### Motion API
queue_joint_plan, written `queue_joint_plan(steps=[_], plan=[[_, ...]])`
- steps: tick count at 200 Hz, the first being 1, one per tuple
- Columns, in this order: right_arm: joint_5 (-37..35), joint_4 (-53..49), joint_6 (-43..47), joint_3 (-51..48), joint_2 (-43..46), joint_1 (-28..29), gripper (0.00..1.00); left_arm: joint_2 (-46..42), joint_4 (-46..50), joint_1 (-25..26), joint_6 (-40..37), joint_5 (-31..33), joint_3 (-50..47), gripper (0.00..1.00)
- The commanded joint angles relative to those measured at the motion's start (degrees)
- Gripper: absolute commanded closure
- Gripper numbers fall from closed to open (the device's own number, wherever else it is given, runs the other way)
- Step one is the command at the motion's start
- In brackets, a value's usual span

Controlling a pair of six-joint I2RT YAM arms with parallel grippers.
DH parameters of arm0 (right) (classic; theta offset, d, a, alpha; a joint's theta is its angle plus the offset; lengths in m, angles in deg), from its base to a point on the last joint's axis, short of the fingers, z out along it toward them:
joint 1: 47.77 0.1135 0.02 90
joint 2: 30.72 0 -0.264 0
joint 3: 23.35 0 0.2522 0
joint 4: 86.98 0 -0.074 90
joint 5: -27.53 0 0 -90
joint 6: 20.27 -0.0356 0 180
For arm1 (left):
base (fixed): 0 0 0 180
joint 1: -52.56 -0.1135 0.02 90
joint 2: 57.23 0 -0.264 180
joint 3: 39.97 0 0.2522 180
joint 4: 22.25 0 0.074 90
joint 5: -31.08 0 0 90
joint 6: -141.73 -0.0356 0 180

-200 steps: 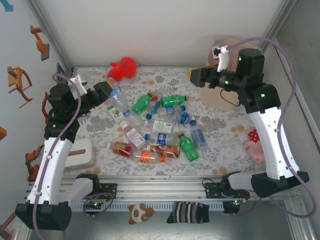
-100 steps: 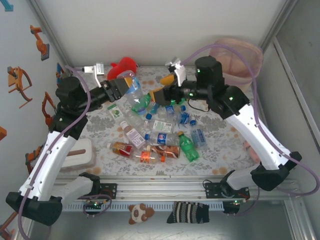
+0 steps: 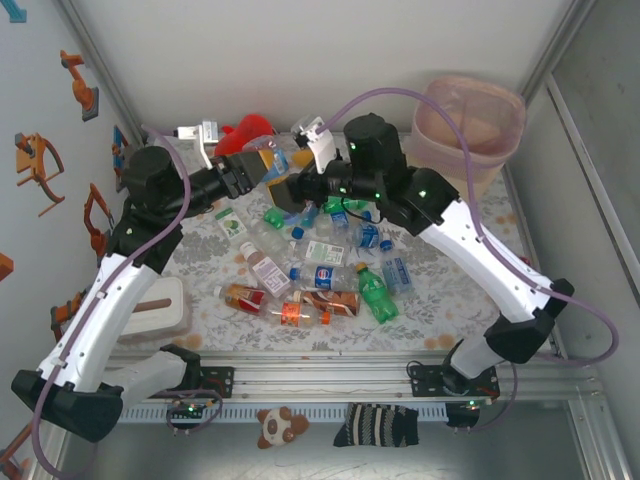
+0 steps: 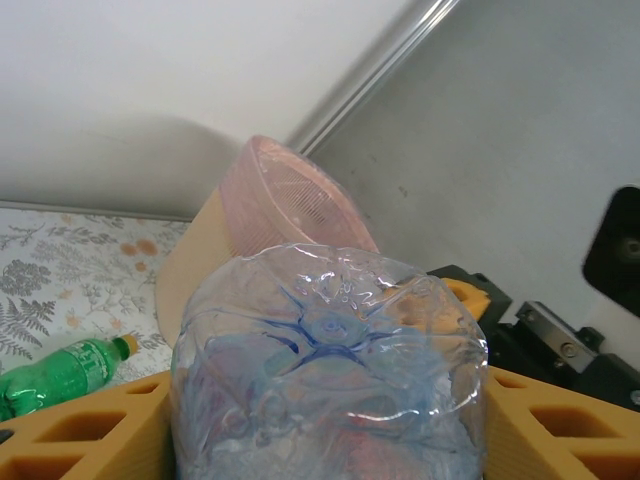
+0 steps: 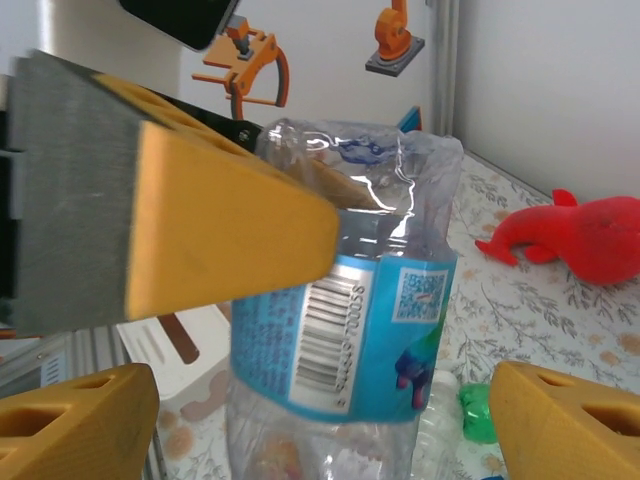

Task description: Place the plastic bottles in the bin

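Clamped by the left gripper (image 3: 258, 166), the blue-labelled bottle (image 5: 345, 300) may be dropped if released before the spread right gripper (image 3: 287, 190) is closed.

White arm links (image 3: 110, 300), black joints (image 3: 150, 180), purple cables (image 3: 590, 330), orange fingers (image 5: 570, 410).

My top camera looks down from high behind the near edge, taking in the whole table (image 3: 430, 300). Both wrist cameras sit close on one bottle (image 4: 330, 370) from opposite sides; the left one faces the bin (image 4: 285, 190) beyond, upper centre.
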Motion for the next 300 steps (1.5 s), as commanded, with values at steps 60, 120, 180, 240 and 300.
queue_joint_plan(steps=[60,120,180,240,300], plan=[[-0.9,1.3,-2.0,3.6,-3.9,0.7,0.26,0.0,-2.3,0.8,-1.1,0.1,1.8,0.35],[-1.9,0.8,-2.9,4.3,-4.0,0.7,0.42,-0.5,-2.8,0.8,-1.2,0.4,1.4,0.31],[-3.5,0.0,-4.0,5.3,-3.6,0.6,0.49,-1.5,-1.1,0.8,-2.3,2.1,1.7,0.21],[-6.3,-2.7,-4.2,6.9,-2.7,-2.7,0.52,-5.4,8.2,0.7,-8.2,10.5,2.6,0.12],[-5.6,-6.1,-6.7,8.5,-0.3,-15.2,0.53,-7.9,15.8,0.6,-11.6,15.3,1.1,0.12]])
